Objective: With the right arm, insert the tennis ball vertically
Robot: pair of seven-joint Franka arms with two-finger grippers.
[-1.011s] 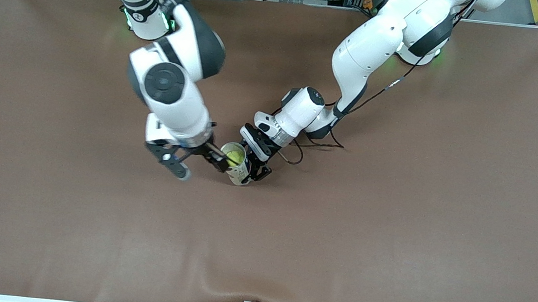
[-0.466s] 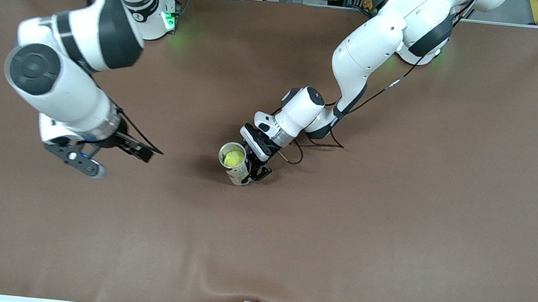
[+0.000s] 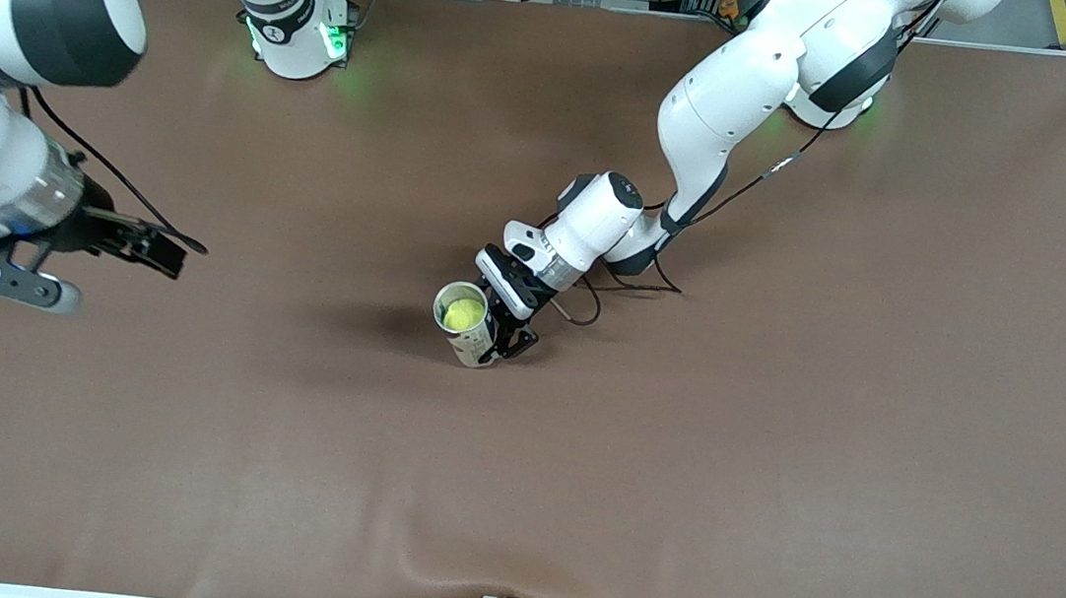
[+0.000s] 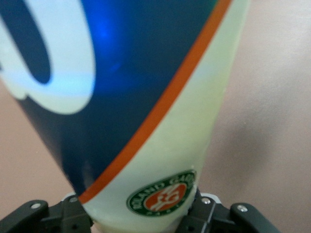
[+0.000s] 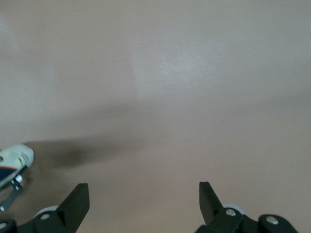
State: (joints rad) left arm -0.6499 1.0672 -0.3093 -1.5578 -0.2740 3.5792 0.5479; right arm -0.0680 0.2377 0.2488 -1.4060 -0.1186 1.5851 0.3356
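Front view, yellow-green tennis ball (image 3: 464, 312) inside can (image 3: 473, 333)

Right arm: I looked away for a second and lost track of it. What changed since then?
The right gripper, open and empty, pulled away from the can toward the right arm's end of the table. The tennis ball stayed in the can, which the left gripper still holds upright.
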